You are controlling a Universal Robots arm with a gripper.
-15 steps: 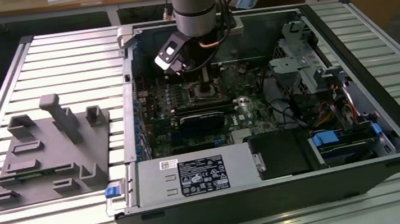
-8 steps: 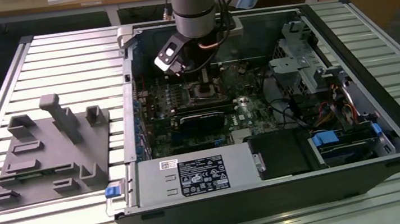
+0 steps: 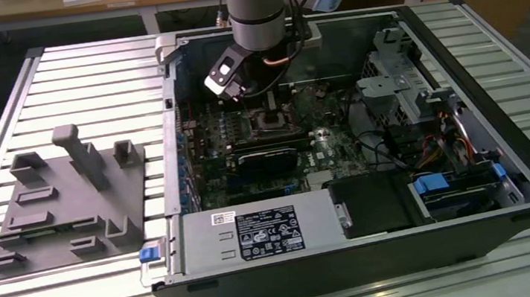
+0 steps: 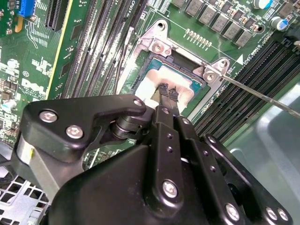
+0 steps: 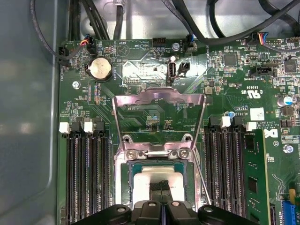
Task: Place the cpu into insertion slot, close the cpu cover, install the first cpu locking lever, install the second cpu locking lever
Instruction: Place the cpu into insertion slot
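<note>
Closest to us in the second wrist view is the gripper (image 4: 168,93). Its jaws are together, with nothing between them. Their tips are right over the middle of the cpu (image 4: 159,75). We cannot tell if they press on it or hang just above it.

The cpu lies flat inside the insertion slot (image 5: 125,183), with its pale top facing up. It looks straight and level with the slot's rim. So we think the first step is done, or very nearly done: the chip is in its place.

A little farther on, the cpu cover (image 5: 159,95) is flipped open. It lies back over the green motherboard (image 5: 234,79), away from the chip. We can see the board through its square window. The cover is not closed yet.

One thin wire locking lever (image 4: 262,96) sticks out free beside the slot. It is not hooked down. We cannot make out the other lever well. We judge that both levers are yet to be locked.

So one step of four looks done, and three are left.

Farther out, in the exterior view, the open computer case (image 3: 509,188) lies on the slatted bench (image 3: 87,79). A grey holder tray (image 3: 62,209) sits on the bench toward the exterior view's left.
</note>
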